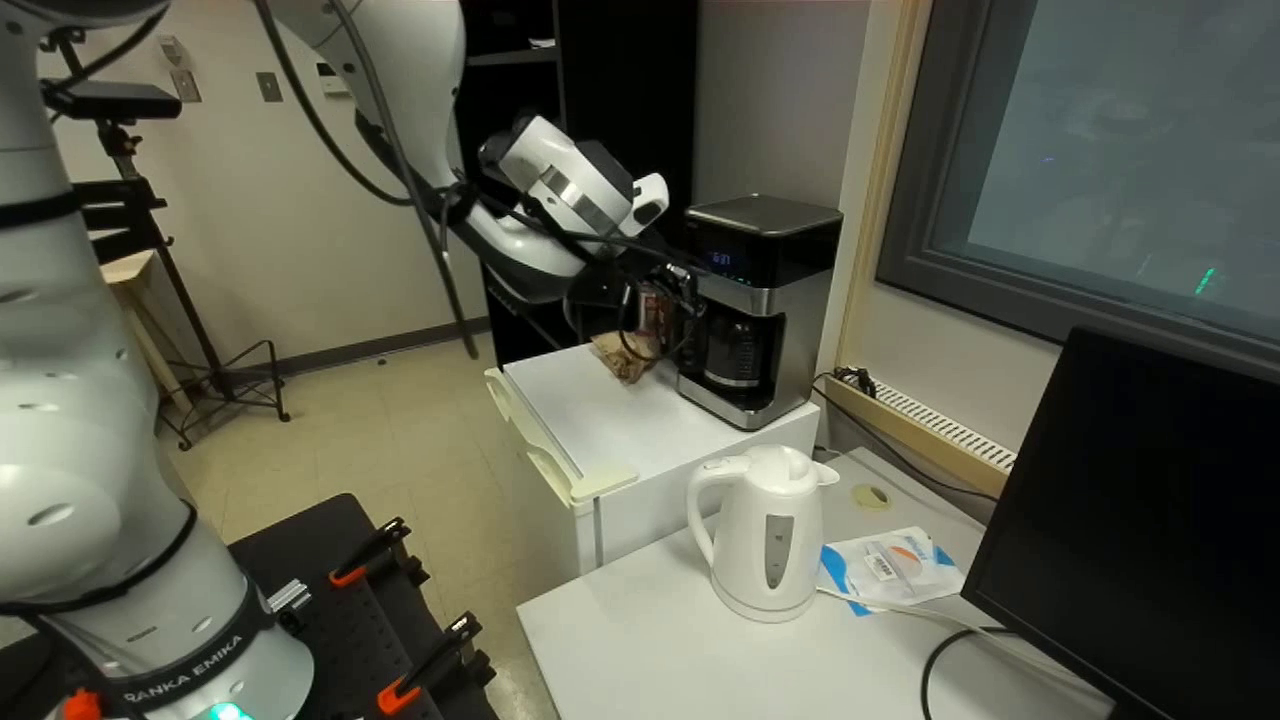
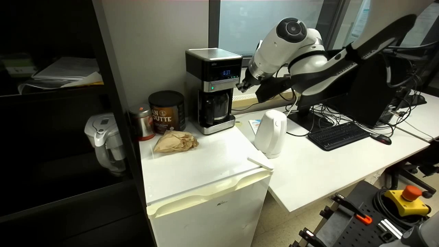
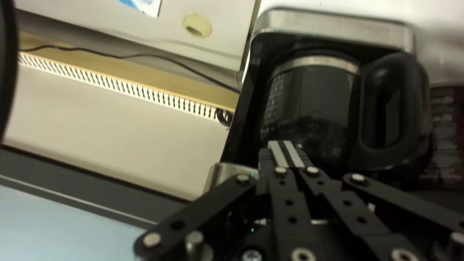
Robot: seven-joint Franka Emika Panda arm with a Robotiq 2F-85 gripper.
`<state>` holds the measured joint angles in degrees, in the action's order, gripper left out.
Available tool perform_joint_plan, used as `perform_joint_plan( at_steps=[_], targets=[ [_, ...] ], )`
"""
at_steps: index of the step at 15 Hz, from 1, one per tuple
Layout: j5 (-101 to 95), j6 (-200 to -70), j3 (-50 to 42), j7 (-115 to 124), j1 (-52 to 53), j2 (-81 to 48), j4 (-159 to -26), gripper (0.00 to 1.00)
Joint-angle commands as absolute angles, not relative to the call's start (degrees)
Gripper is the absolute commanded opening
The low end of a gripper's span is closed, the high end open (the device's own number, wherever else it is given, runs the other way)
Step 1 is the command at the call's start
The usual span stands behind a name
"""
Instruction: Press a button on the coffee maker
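The coffee maker (image 1: 810, 300) is a boxy black and silver machine with a dark carafe, standing on a small white fridge. In an exterior view its front (image 2: 222, 74) shows a lit blue display and a green light on the silver band. My gripper (image 2: 242, 86) is in front of the machine, level with that band, pointing at its front. In the wrist view, the gripper (image 3: 286, 154) is shut with nothing between its pads, over the carafe (image 3: 311, 101) in the picture. The fingers and wrist hide much of the front panel there. I cannot tell whether the fingertips touch the machine.
A white kettle (image 1: 765, 540) stands on the desk beside the fridge (image 2: 209, 219). A brown paper bag (image 2: 176, 141), a coffee can (image 2: 167, 118) and a metal canister (image 2: 142, 121) are beside the machine. A monitor (image 1: 1150, 520) stands on the desk. A dark shelf (image 2: 61, 202) flanks the fridge.
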<state>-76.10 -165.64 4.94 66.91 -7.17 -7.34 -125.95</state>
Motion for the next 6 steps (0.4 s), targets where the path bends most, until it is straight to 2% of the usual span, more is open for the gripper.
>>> perform_joint_plan(
  at_steps=[1, 2, 6],
  targets=[
    [-62.5, -166.9, 2.7, 51.7, -5.8, 0.5, -137.1, 0.00],
    [-60.3, -166.2, 4.8, 49.1, -7.9, 2.2, -139.3, 0.00],
    [-51.1, -166.3, 3.9, 39.2, -6.6, 9.7, -147.3, 0.00]
  ],
)
